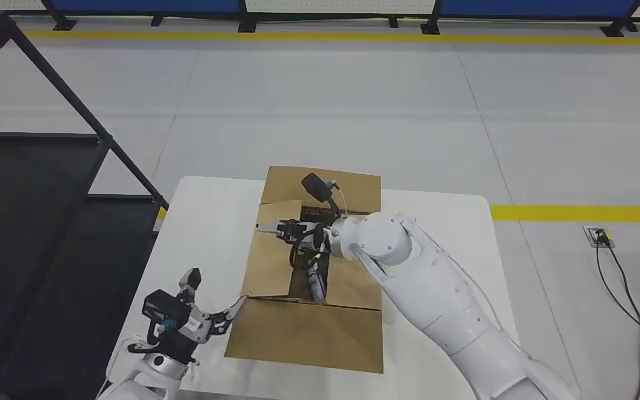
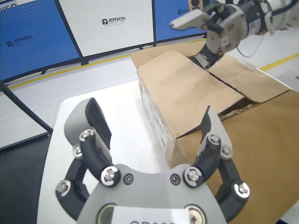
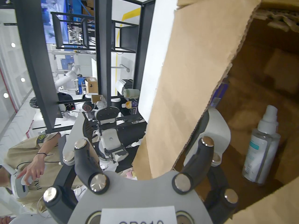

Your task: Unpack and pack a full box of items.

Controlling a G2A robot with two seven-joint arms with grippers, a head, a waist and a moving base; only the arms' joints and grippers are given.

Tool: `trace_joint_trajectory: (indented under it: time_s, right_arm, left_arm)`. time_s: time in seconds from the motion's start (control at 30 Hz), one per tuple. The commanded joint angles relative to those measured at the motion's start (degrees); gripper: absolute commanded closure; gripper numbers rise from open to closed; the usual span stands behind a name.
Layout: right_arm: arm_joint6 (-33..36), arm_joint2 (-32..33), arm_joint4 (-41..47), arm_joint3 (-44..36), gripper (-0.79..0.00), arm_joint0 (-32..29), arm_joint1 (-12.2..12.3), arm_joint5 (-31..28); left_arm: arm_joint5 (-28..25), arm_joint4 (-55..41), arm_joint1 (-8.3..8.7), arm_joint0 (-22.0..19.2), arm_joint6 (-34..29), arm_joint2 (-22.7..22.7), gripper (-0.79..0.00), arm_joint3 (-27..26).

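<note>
Room: pale floor, yellow line (image 1: 565, 212) at 3 o'clock, blue and white fence (image 1: 340, 8) at 12 o'clock, black frame (image 1: 80, 110) at 9 o'clock. A white counter (image 1: 440, 215) carries the work.

Box (image 1: 305, 335): brown cardboard, mid-counter, flaps open. The 12 and 6 o'clock flaps are folded outward. The 9 o'clock flap (image 3: 198, 59) tilts over the opening and hides part of the interior.

Right gripper (image 3: 149, 120): over the box at about 10 o'clock, astride the 9 o'clock flap. One finger is outside the flap and one inside. The fingers are released and spread well wider than the cardboard, so there is no grip on it.

Bottle (image 3: 260, 145): clear, white spray head, inside the box, near a wall and apart from the right fingers. It lies on its side.

Left gripper (image 2: 149, 108): low over the counter at the box's 7 o'clock corner. Fingers are released and hold nothing. One fingertip is just beside the edge of the 6 o'clock flap; cannot tell if it touches.
</note>
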Motion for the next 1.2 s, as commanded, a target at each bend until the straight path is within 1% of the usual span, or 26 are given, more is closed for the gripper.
trace_joint_trajectory:
  time_s: [0.0,0.17,0.33,0.47,0.6,0.7,0.8,0.97,1.03,1.17]
  right_arm:
    - [0.2,0.4,1.4,0.1,-0.785,0.1,-0.2,-1.1]
    - [-0.7,0.7,3.9,-0.7,-0.785,-0.1,-0.7,-3.1]
    - [-2.1,0.7,6.6,-1.2,-0.785,-0.5,-1.5,-5.6]
    - [-0.1,0.1,8.0,-0.9,-0.785,-0.2,-2.0,-8.4]
    - [2.2,-0.3,8.6,-0.2,-0.785,0.3,-2.4,-11.0]
    - [3.8,-0.1,9.0,0.4,-0.785,0.6,-2.4,-12.2]
    - [3.4,0.8,8.4,0.5,-0.785,0.6,-2.2,-13.5]
    - [1.6,4.1,7.0,-1.1,-0.785,-0.7,-1.3,-14.6]
    - [0.9,5.9,6.6,-2.4,-0.785,-1.7,-0.7,-15.0]
    - [0.3,10.3,6.0,-5.7,-0.785,-4.4,0.7,-15.7]
  left_arm:
    - [-0.3,1.1,0.03,0.2,0.2,0.3,-0.785,-0.3]
    - [0.1,3.1,-0.04,-0.6,-0.7,1.9,-0.785,-0.5]
    - [4.3,0.2,-0.57,-2.9,-4.1,3.7,-0.785,0.1]
    - [7.3,-3.1,-0.94,-4.7,-6.4,4.2,-0.785,0.7]
    - [10.2,-6.2,-1.23,-5.6,-7.2,3.6,-0.785,1.0]
    - [12.0,-9.6,-1.42,-5.4,-7.0,2.4,-0.785,0.9]
    - [13.5,-11.4,-1.48,-4.8,-7.1,0.6,-0.785,0.8]
    - [14.9,-13.5,-1.45,-3.7,-8.1,-2.4,-0.785,1.5]
    - [15.5,-13.7,-1.42,-4.0,-9.2,-3.2,-0.785,2.7]
    - [16.2,-13.5,-1.44,-5.4,-11.2,-3.5,-0.785,5.7]
